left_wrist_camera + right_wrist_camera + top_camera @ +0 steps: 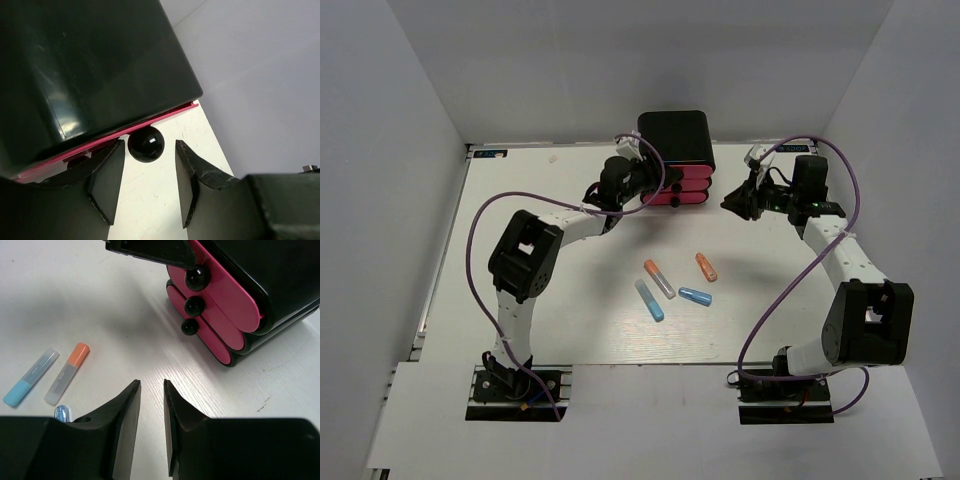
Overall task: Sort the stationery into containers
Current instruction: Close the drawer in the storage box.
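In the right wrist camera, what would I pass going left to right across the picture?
Light blue marker → orange-capped marker → right hand → pink drawers. The blue marker peeking out at the bottom overlaps the first two, so I skip it.

White table [570, 300]: drawer box [676, 140], four markers [660, 279].

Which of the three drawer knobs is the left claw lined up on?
The top drawer's knob, just under the black case's roof. It sits between the open left claw's fingers. The middle knob and bottom knob sit lower.
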Controlling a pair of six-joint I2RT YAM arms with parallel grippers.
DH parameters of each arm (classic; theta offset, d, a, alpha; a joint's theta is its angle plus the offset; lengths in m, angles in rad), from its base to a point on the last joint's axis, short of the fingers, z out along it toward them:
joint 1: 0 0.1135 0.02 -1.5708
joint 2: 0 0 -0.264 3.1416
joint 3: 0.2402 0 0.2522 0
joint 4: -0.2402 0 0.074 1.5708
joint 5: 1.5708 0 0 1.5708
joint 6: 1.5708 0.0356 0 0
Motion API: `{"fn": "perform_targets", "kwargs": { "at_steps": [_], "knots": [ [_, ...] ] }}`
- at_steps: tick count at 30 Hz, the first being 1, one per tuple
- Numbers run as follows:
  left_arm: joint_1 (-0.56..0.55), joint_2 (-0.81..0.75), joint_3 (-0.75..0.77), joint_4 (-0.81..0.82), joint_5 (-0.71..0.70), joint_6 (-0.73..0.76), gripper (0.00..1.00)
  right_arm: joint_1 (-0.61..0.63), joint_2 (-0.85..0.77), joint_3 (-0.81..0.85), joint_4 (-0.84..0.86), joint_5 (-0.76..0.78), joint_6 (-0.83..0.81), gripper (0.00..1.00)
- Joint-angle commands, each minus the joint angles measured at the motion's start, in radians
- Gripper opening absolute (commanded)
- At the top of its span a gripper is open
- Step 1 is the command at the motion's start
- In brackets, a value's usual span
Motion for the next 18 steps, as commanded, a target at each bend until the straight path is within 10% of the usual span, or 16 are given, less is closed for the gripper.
{"fn": "perform_targets", "kwargs": {
  "at_steps": [1, 18],
  "knots": [
    [-0.001, 0.011, 0.052, -0.003, -0.026, -0.006, 0.55, -0.004, -0.011, -0.011, 0.013, 0.002, 0.008, 0.31],
    [-0.001, -0.028, 0.01, 0.025, 0.076, 0.075, 0.58, -0.001, -0.013, -0.016, -0.012, -0.028, -0.02, 0.44]
  ]
}}
